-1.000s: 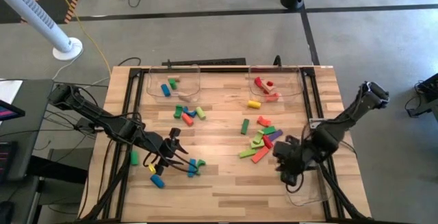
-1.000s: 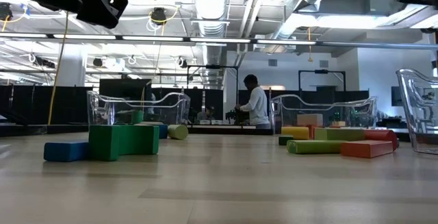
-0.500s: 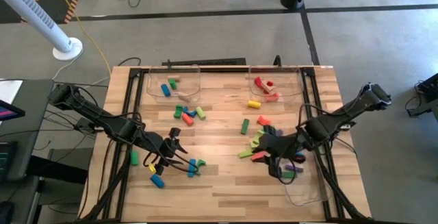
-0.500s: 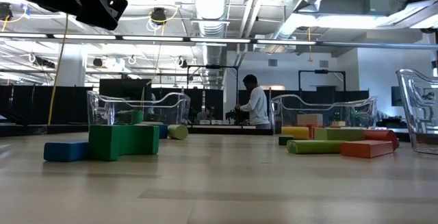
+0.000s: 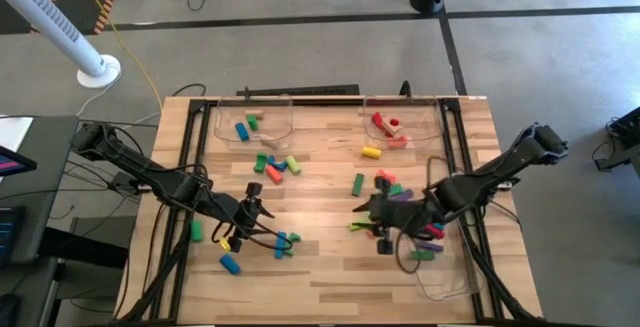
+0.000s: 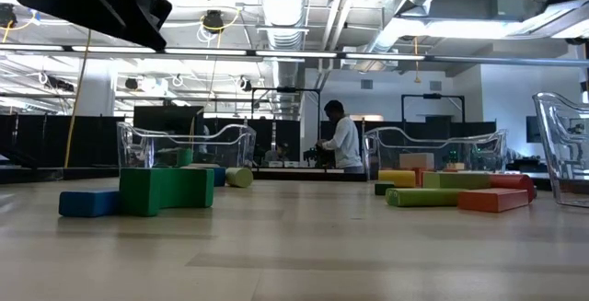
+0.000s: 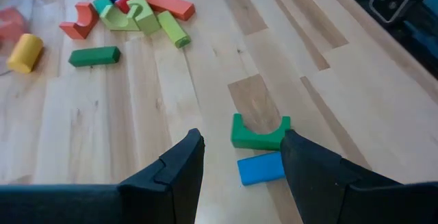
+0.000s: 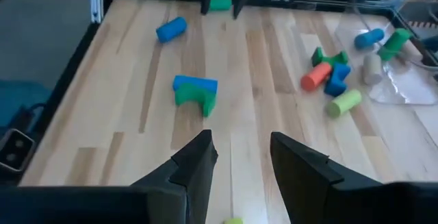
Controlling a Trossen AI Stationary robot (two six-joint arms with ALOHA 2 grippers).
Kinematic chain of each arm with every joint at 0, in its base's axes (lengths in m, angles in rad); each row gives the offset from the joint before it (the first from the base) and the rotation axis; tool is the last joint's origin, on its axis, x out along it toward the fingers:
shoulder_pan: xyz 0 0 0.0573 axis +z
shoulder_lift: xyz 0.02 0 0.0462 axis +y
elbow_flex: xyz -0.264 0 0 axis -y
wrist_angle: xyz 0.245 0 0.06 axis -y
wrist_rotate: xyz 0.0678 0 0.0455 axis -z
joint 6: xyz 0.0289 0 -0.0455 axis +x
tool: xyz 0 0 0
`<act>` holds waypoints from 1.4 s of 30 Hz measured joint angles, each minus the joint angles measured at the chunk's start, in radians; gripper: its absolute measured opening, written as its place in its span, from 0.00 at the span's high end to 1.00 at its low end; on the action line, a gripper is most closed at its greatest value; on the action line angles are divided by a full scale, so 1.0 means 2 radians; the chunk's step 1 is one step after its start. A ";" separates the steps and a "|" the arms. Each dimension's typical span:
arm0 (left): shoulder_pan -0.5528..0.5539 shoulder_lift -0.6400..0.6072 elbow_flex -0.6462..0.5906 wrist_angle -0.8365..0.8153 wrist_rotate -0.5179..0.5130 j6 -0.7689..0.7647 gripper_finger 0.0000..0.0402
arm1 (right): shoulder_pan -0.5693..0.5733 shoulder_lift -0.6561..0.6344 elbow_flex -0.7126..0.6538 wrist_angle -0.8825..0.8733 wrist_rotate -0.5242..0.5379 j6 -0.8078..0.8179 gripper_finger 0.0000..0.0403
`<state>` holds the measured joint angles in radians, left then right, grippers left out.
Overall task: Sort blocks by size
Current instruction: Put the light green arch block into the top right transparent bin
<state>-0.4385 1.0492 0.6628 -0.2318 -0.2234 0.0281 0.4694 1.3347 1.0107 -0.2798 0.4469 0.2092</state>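
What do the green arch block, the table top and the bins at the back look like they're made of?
Green arch block: likely painted wood, with a matte, even colour. Table top: pale wood planks with visible grain and seams. Bins: clear, glossy plastic; you can see through them.

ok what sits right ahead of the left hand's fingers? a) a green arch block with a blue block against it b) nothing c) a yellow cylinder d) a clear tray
a: the left wrist view shows a green arch block with a blue block touching it, just beyond the left hand and its open fingers.
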 joint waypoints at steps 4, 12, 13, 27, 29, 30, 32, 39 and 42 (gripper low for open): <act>0.000 0.000 0.000 -0.001 -0.014 -0.003 0.54 | -0.005 0.046 0.000 0.022 0.000 -0.006 0.56; 0.000 0.000 0.000 -0.012 -0.017 -0.025 0.54 | -0.021 0.147 -0.001 0.097 -0.006 -0.031 0.56; 0.000 0.000 0.000 -0.012 -0.017 -0.026 0.54 | -0.023 0.159 -0.001 0.119 -0.008 -0.041 0.56; 0.000 0.000 0.000 -0.034 -0.040 -0.034 0.54 | -0.101 0.255 0.037 0.262 -0.028 -0.069 0.56; 0.000 0.000 0.000 -0.039 -0.061 -0.038 0.54 | -0.116 0.261 0.042 0.261 -0.027 -0.060 0.56; 0.000 0.000 0.000 -0.040 -0.075 -0.039 0.54 | -0.122 0.261 0.042 0.260 -0.028 -0.055 0.56; -0.002 0.000 0.000 -0.046 -0.109 -0.043 0.54 | -0.133 0.261 0.044 0.262 -0.028 -0.047 0.56; -0.016 -0.001 0.000 -0.062 -0.206 -0.045 0.54 | -0.160 0.260 0.044 0.258 -0.028 -0.039 0.56; -0.018 -0.001 0.000 -0.062 -0.207 -0.046 0.54 | -0.167 0.260 0.044 0.246 -0.029 -0.030 0.56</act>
<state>-0.4751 1.0473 0.6628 -0.3550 -0.6369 -0.0643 0.1345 1.8549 1.0985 0.2126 0.3898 0.1490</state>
